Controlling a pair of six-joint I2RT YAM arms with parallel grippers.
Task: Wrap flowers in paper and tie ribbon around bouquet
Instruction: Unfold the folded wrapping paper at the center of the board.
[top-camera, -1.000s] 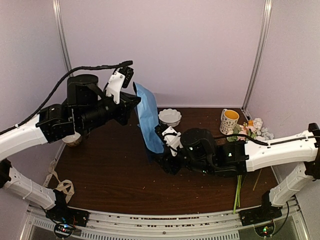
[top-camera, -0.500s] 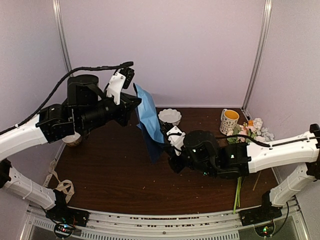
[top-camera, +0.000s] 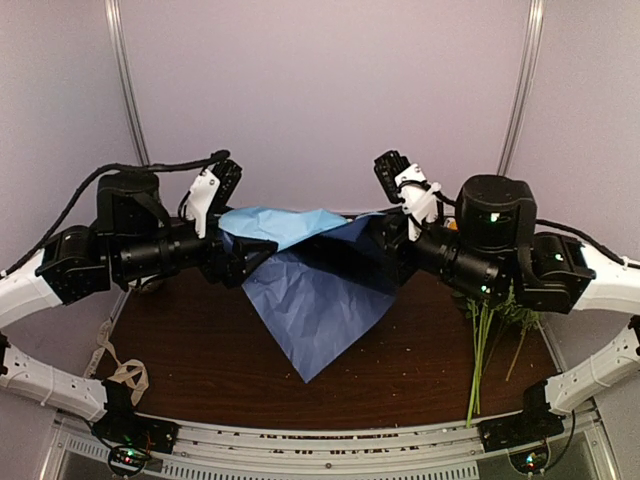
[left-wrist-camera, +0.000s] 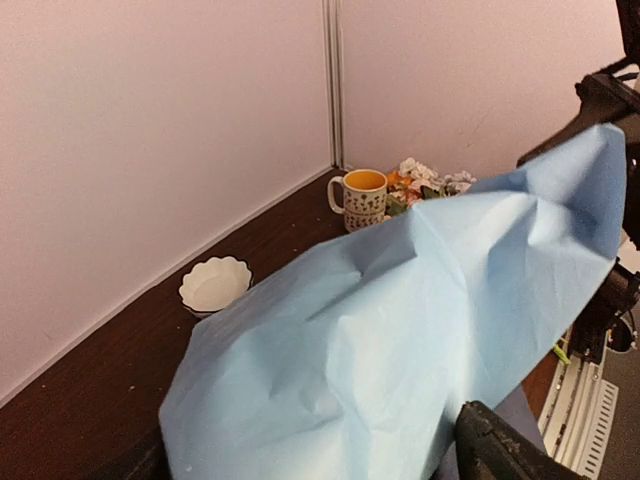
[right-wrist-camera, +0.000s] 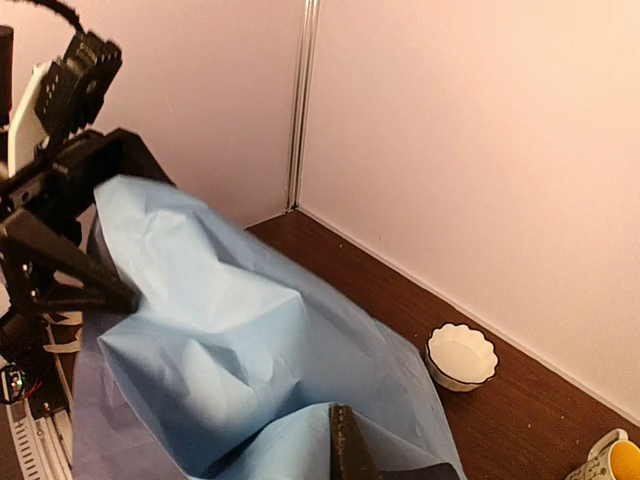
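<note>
Gripping the edge of the paper (right-wrist-camera: 250, 330): right gripper (right-wrist-camera: 345, 450).

Overhead view; opposed wrist close-ups, shared paper (top-camera: 310, 300)

No text, label, brand or number can be read; the paper (top-camera: 315, 300) is plain blue, and the mug (left-wrist-camera: 362, 200) carries only a small dark pattern (too fine to read).

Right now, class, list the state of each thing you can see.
paper: crumpled, held up in the air
flowers: lying loose, unwrapped
ribbon: lying slack, unused
mug: upright
bowl: upright, empty
left gripper: open, paper across it
right gripper: shut on paper
</note>
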